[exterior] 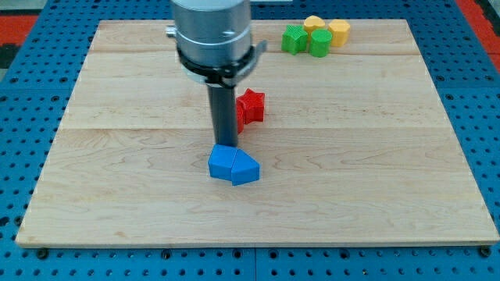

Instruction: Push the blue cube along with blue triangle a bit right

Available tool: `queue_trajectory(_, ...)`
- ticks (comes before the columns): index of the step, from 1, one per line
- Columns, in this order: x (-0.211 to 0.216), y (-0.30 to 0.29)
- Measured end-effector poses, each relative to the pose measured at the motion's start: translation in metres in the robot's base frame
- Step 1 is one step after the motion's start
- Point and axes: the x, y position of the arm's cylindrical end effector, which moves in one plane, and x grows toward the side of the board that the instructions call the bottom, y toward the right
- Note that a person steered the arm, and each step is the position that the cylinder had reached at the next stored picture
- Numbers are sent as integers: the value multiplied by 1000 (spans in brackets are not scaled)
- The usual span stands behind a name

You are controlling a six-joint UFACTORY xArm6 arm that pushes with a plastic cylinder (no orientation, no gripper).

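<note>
A blue cube (pixel 222 162) and a blue triangle (pixel 245 167) lie pressed together just below the middle of the wooden board (pixel 351 172), the cube on the view's left. My tip (pixel 226 144) stands right at their top edge, over the cube's upper side, seemingly touching it. The rod rises from there to the arm's grey body at the view's top.
A red star-shaped block (pixel 251 107) lies just right of the rod, partly hidden by it. At the view's top right, two green blocks (pixel 294 38) (pixel 319 43) and two yellow blocks (pixel 314 23) (pixel 338 31) sit in a cluster. A blue pegboard surrounds the board.
</note>
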Motion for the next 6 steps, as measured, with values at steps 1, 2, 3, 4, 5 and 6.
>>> queue_trajectory(1,3,-28)
queue_trajectory(2,0,-58)
queue_trajectory(3,42,-72)
queue_trajectory(4,44,-42)
queue_trajectory(5,26,-1)
queue_trajectory(6,18,18)
